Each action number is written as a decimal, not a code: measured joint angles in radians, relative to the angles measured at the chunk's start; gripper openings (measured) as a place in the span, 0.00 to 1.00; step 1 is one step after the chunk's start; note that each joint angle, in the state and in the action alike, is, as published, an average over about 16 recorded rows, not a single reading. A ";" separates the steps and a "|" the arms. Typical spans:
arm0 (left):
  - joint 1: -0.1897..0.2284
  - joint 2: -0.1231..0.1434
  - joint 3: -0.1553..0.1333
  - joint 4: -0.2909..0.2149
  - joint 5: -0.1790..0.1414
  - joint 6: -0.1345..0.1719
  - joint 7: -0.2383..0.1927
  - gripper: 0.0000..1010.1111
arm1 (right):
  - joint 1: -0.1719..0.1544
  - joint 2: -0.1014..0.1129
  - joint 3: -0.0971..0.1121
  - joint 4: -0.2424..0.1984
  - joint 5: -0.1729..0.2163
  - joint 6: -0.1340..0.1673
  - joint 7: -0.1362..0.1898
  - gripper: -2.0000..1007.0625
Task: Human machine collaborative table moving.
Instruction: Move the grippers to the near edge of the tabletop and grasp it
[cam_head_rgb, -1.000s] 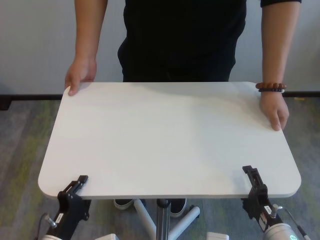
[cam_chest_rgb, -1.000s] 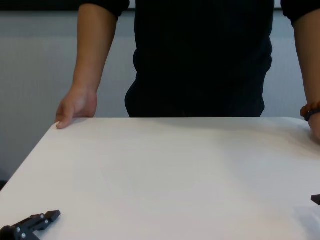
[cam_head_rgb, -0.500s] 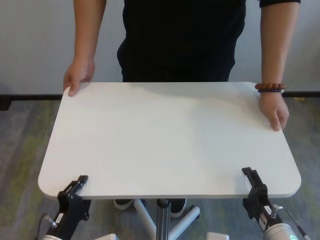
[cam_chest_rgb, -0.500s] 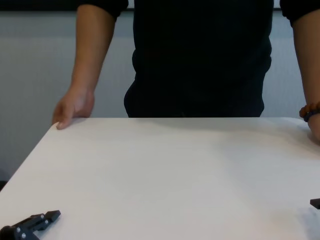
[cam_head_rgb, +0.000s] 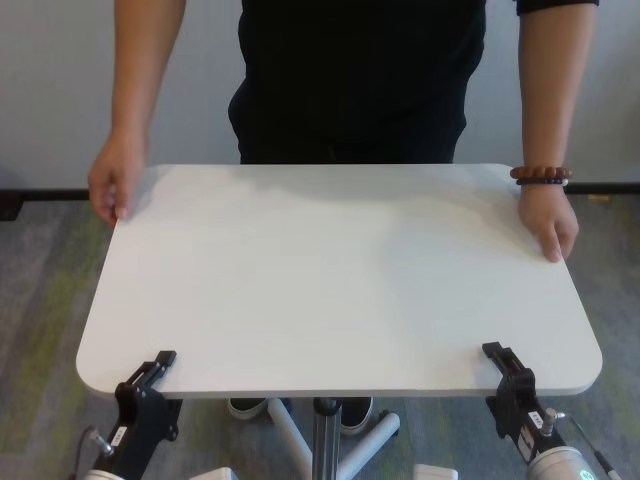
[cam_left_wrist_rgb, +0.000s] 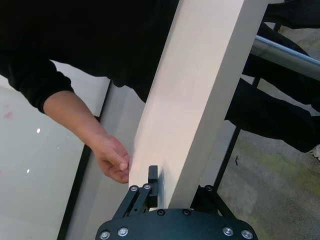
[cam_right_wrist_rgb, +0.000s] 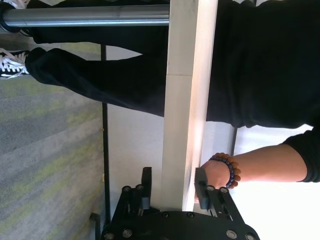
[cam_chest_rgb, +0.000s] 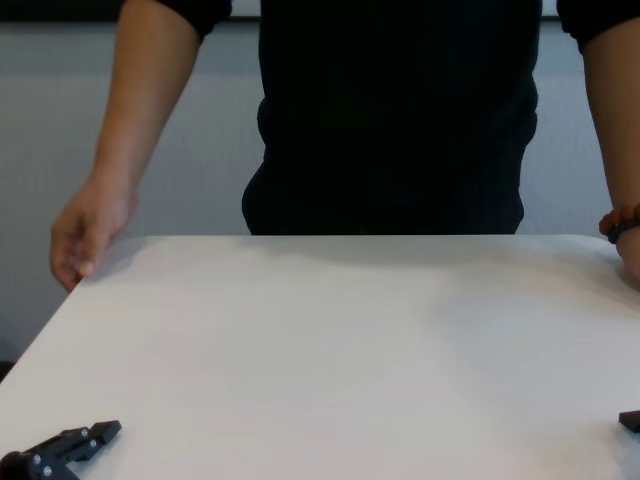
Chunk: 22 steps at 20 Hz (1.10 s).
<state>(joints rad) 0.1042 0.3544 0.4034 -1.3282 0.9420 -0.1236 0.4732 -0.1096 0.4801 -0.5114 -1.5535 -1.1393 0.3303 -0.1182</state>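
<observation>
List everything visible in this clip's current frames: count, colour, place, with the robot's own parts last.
table: one, white top on a metal post, in front of the robot.
wheeled base: one, white, under the table on the carpet.
human: one, black top, standing at the table's far edge.
bare hand: one, at the far corner on the robot's left.
braceleted hand: one, on the edge on the robot's right.
bead bracelet: one, brown, on that wrist.
carpet: grey-green floor.
left pincer: one, black, clamped on the near edge.
right pincer: one, black, open around the near edge.
</observation>
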 joint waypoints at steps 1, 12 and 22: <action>0.000 0.000 0.000 0.000 0.000 0.000 0.000 0.29 | 0.000 0.000 0.000 0.000 0.000 0.000 0.000 0.50; 0.000 0.000 0.000 0.000 0.000 0.000 0.000 0.29 | 0.000 0.000 0.000 0.000 -0.001 0.000 -0.001 0.28; 0.000 0.000 0.000 0.000 0.000 0.000 0.000 0.29 | 0.000 0.000 0.000 0.000 -0.001 0.000 0.000 0.26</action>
<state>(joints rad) 0.1042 0.3544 0.4034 -1.3282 0.9420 -0.1236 0.4732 -0.1096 0.4801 -0.5114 -1.5535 -1.1399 0.3302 -0.1185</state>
